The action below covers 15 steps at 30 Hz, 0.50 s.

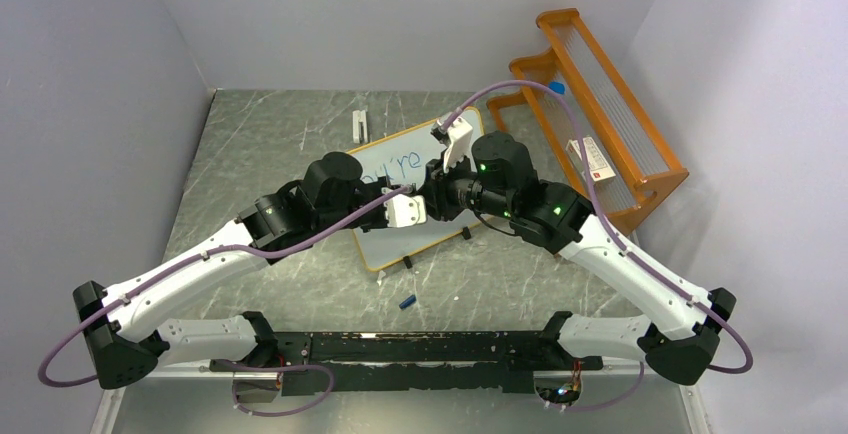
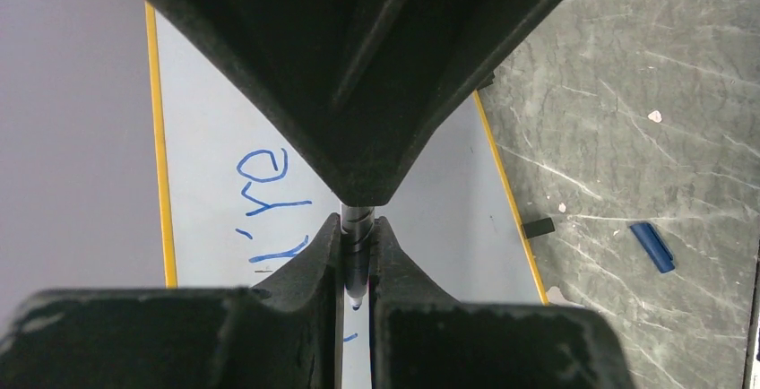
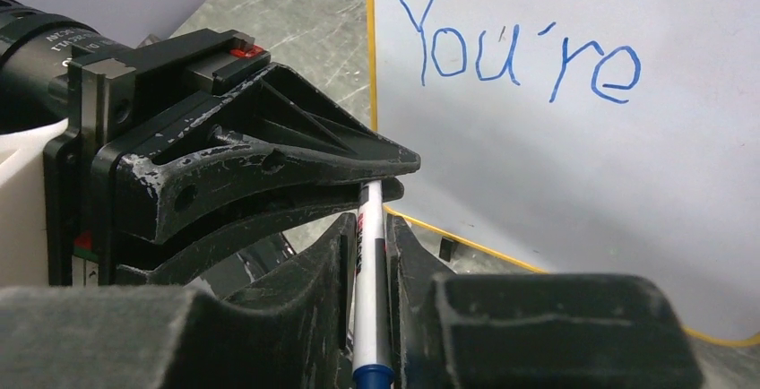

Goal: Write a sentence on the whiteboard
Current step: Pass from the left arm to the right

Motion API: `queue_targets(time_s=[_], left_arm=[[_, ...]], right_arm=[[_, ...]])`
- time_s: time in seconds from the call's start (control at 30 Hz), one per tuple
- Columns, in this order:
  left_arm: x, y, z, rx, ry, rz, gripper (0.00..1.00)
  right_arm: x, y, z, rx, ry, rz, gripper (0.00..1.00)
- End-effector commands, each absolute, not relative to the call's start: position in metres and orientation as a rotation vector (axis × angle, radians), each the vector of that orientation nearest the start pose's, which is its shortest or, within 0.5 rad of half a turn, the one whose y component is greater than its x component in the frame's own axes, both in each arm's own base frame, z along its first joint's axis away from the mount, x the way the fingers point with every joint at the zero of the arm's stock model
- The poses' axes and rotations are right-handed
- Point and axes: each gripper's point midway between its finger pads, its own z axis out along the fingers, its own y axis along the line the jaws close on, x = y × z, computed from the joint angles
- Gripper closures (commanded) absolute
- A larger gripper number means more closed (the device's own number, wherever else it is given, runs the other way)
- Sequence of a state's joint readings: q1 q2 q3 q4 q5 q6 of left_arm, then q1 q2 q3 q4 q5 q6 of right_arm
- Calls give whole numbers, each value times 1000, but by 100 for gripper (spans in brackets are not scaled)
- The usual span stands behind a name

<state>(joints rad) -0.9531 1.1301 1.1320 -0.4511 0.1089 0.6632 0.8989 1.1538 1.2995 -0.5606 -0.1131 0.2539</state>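
The whiteboard (image 1: 425, 229) lies flat in the middle of the table, with "You're" in blue at its far left. Both grippers meet above it at one marker. My left gripper (image 1: 418, 204) is shut on the marker (image 2: 356, 259) near its blue tip, which hangs well above the board (image 2: 430, 201). My right gripper (image 1: 438, 194) is part open around the white barrel of the marker (image 3: 369, 290), whose blue tail end is nearest that camera. The board (image 3: 556, 138) and its writing show behind the left gripper's fingers (image 3: 269, 183).
A blue marker cap (image 1: 407, 302) lies on the table in front of the board, also in the left wrist view (image 2: 652, 247). An orange wooden rack (image 1: 600, 104) stands at the back right with a small box (image 1: 592, 159) in it. A white item (image 1: 360, 126) lies behind the board.
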Motion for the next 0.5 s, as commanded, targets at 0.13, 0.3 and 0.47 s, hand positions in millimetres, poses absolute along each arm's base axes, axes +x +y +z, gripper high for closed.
queue_targets(time_s=[0.13,0.3,0.47], left_arm=[[217,-293,281,1514,1339,-270,95],[216,-294,281,1516,1339,-277,95],[216,-295,280,1518,1338,-280,95]], right_arm=[[201,299,327,-689,1928,850,80],[206,297,327,-660,1931,829,87],[206,297,325,-649,1931,831,83]])
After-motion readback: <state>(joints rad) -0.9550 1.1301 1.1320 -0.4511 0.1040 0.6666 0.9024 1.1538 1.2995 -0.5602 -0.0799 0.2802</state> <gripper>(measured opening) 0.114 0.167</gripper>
